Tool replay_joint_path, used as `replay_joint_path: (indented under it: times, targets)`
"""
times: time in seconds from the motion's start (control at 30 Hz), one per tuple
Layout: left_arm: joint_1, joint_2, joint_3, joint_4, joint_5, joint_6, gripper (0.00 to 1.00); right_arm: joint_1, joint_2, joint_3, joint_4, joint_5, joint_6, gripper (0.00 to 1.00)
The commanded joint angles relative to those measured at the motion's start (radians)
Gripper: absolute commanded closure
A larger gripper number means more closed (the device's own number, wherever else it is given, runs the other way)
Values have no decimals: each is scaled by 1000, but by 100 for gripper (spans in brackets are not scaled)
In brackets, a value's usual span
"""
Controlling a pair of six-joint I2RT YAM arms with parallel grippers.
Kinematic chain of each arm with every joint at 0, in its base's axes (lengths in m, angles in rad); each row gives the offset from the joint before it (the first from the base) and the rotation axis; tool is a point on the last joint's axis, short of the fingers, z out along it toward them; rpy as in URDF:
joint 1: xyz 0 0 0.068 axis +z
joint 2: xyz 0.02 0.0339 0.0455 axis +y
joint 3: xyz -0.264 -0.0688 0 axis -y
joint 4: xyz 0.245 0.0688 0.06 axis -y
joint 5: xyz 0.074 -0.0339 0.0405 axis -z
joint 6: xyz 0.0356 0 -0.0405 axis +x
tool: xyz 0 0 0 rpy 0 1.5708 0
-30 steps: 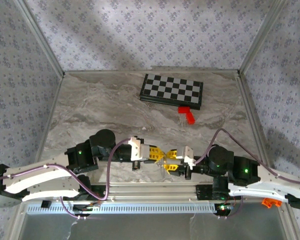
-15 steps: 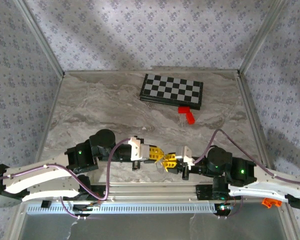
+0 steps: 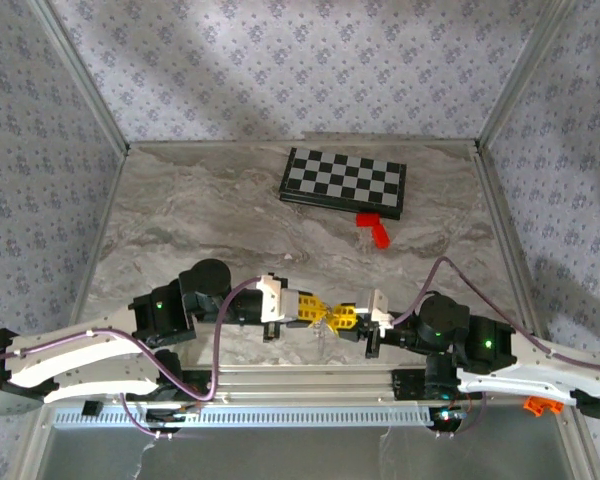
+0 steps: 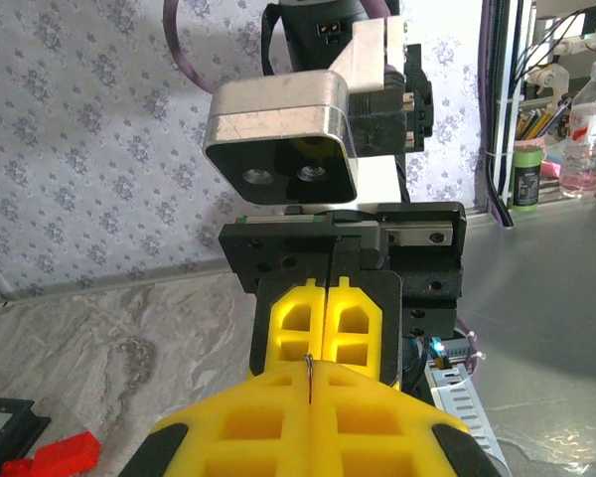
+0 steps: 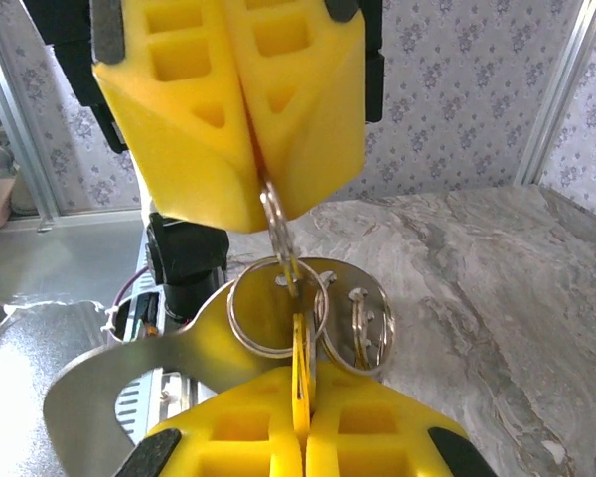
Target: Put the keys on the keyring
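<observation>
Plainly both are clamped shut, tip to tip: the left hand pinches the keyring, the right hand grips the key (seen edge-on), its length aimed straight into that ring.

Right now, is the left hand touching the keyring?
Touching. The right wrist view shows the left hand pinching the keyring between its shut yellow pads.

Key half-hidden between pads

Silvery keyring hangs upright, touching edge-on yellow key.
</observation>
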Motion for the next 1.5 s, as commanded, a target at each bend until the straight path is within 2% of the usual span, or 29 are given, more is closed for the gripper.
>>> replay_joint_path:
  times: [0.0,0.5,0.8,0.93,1.17,1.47]
  targets:
    - [-2,3,12,6,31,-14,100,2,-11,32,-20,35,-11,100]
    - [-2,50,37,-97,-12,0,100,3,-28,59,-66,60,-21,100]
    - [-1,83,57,-167,0,2,100,3,-31,79,-111,86,-36,100]
    - [-1,63,42,-139,2,-6,100,7,-20,92,-140,102,-45,100]
    - [-1,23,-23,23,-20,-65,100,17,3,108,-153,112,-62,100]
    - [2,28,-30,17,4,-64,100,37,19,124,-174,140,-77,100]
